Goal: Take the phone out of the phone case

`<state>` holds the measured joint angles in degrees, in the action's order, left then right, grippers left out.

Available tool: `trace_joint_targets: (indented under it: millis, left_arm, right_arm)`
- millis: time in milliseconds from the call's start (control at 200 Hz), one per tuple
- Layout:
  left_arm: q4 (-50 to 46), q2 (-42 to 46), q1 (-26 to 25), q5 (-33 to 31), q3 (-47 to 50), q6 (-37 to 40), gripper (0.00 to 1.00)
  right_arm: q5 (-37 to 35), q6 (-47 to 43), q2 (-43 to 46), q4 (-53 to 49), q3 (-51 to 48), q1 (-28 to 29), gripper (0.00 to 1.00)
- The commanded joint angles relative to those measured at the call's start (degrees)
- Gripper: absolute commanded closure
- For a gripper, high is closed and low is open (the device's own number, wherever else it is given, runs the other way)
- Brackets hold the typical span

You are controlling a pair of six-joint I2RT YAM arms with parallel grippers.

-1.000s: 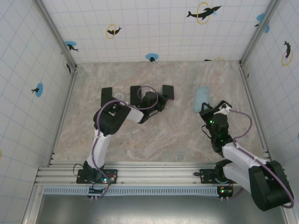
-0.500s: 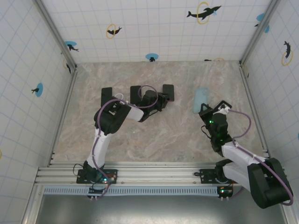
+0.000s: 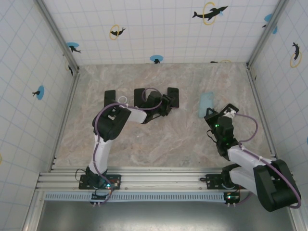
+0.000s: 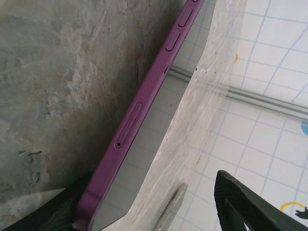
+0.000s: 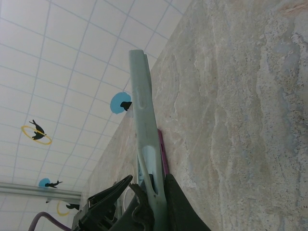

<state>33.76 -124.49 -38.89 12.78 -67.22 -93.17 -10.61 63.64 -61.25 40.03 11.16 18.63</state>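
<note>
The phone [image 3: 173,95], dark-screened with a purple rim, lies flat on the marble table, out of its case. In the left wrist view the phone [image 4: 144,115] runs diagonally, its near end beside one dark finger [image 4: 53,214]. My left gripper [image 3: 167,103] [image 4: 149,211] stands open around that end, with the other finger [image 4: 243,204] well apart from it. The pale blue-green phone case [image 3: 207,103] is empty and held roughly flat above the table by my right gripper [image 3: 212,115]. In the right wrist view the case [image 5: 143,115] is pinched between the shut fingers of the right gripper [image 5: 158,204].
Two more dark flat slabs [image 3: 109,98] [image 3: 140,94] and a small white ring [image 3: 123,99] lie left of the phone. Tiled walls close in the table on three sides. Bare marble [image 3: 173,139] stretches between the arms toward the near rail.
My left gripper has opened and let go of the phone, which now rests on the table. The right gripper has barely moved the case.
</note>
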Motion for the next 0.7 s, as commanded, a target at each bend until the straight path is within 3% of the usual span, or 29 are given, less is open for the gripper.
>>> trace_joint_targets:
  millis: [0,330,696]
  left_arm:
    - [-4.57,2.83,0.49,0.76,0.58,0.63,0.33]
    - [-6.78,6.12,0.48,1.55,3.11,-0.7,0.24]
    - [-9.35,11.66,0.4,1.76,3.98,2.81,0.21]
  right_arm:
    - [-0.5,0.61,-0.36,1.1,0.11,-0.31,0.91]
    - [0.17,-0.15,-4.48,4.55,0.59,-0.23,0.91]
    - [4.68,-4.47,-20.13,12.0,7.92,0.49,0.89]
